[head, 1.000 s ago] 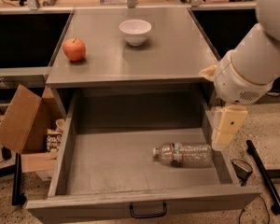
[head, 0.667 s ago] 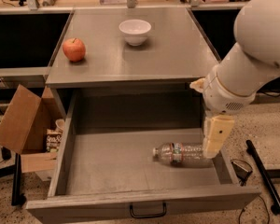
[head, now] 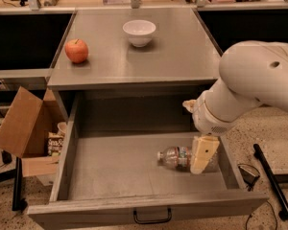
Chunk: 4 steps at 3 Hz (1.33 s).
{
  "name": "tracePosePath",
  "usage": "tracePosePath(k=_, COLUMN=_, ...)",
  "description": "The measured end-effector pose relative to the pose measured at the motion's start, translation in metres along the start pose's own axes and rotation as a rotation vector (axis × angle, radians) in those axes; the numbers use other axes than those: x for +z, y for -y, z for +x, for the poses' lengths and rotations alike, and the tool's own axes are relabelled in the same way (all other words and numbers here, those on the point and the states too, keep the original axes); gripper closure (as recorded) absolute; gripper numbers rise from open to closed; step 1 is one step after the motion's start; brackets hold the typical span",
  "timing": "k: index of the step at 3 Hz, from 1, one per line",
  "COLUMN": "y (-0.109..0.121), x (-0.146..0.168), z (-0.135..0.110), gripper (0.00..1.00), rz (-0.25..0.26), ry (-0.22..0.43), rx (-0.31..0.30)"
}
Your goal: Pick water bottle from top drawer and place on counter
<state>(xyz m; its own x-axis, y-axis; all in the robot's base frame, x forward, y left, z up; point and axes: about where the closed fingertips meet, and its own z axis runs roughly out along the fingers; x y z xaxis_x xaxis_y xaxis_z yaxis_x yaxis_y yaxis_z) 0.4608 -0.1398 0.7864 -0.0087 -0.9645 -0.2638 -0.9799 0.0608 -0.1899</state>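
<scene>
The top drawer (head: 119, 172) is standing pulled fully out from under the grey bench (head: 182, 51), its black handle (head: 152, 217) facing the camera. The water bottle (head: 174, 157) is lying on its side on the drawer's flat bottom, toward the right wall, with its white cap pointing left; it is the only thing showing inside the drawer.

A red apple (head: 77, 51) is sitting on the bench near the left edge, and a white bowl (head: 139, 32) is standing upright farther back near the middle, well apart from the apple. Whether the bowl is holding anything cannot be told. An open cardboard box (head: 21, 123) is leaning beside the drawer on the left, with small packages showing in it.

The white arm (head: 249, 85) is reaching in from the right, and the cream-coloured gripper (head: 203, 155) is hanging down into the drawer, crossing in front of the bottle's right half. It is standing open, not gripping the bottle; whether it is touching it cannot be told.
</scene>
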Motion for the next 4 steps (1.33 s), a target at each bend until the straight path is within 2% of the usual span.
tracePosePath(k=2, y=-0.013, x=0.066, z=0.005, gripper=0.0, rz=-0.04, ry=0.048, rx=0.032)
tracePosePath(k=3, y=-0.013, x=0.066, z=0.005, gripper=0.0, rz=-0.04, ry=0.048, rx=0.032)
tracePosePath(k=4, y=-0.01, x=0.081, z=0.01, gripper=0.0, rz=-0.035, ry=0.02, rx=0.005)
